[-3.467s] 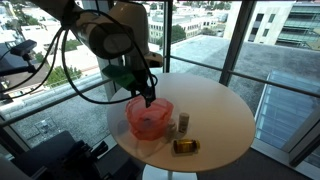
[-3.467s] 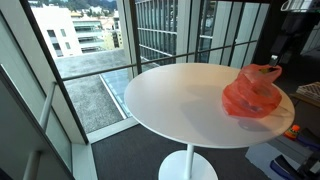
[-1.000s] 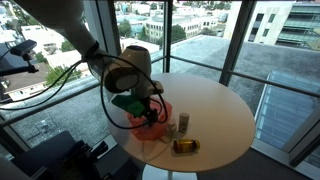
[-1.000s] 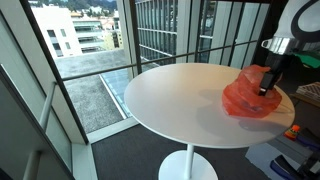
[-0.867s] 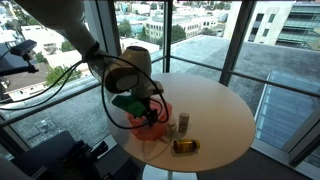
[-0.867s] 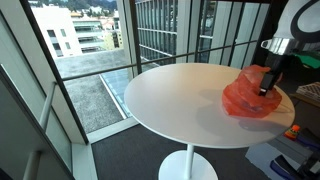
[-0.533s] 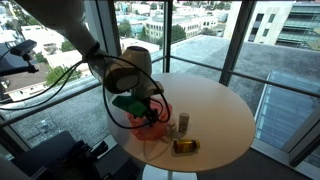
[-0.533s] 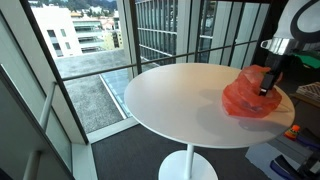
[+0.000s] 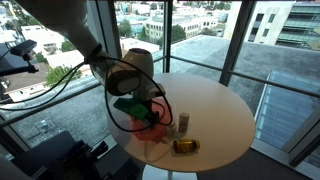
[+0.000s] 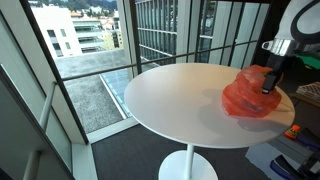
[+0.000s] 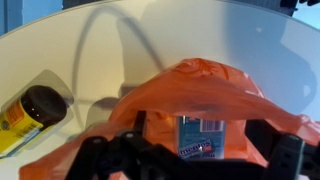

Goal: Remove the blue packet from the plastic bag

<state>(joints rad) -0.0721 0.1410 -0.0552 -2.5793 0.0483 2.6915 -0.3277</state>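
An orange plastic bag (image 9: pixel 148 127) sits on the round white table (image 9: pixel 215 105) and shows in both exterior views (image 10: pixel 248 97). In the wrist view the bag (image 11: pixel 200 85) gapes open, and a blue packet (image 11: pixel 203 138) with a "mentos" label stands inside it. My gripper (image 11: pixel 200 152) is lowered into the bag's mouth. Its two dark fingers are apart, one on each side of the packet, not touching it. In both exterior views the gripper (image 9: pixel 151 114) (image 10: pixel 268 88) dips into the top of the bag, and the packet is hidden there.
A dark jar with a yellow label (image 9: pixel 185 146) lies on its side beside the bag, also in the wrist view (image 11: pixel 25 115). A small white bottle (image 9: pixel 183 123) stands next to the bag. Window glass and railings surround the table (image 10: pixel 170 100).
Since 3.5 s ago the arm has come down from above the bag into its mouth. Over the last second it has only sunk very slightly.
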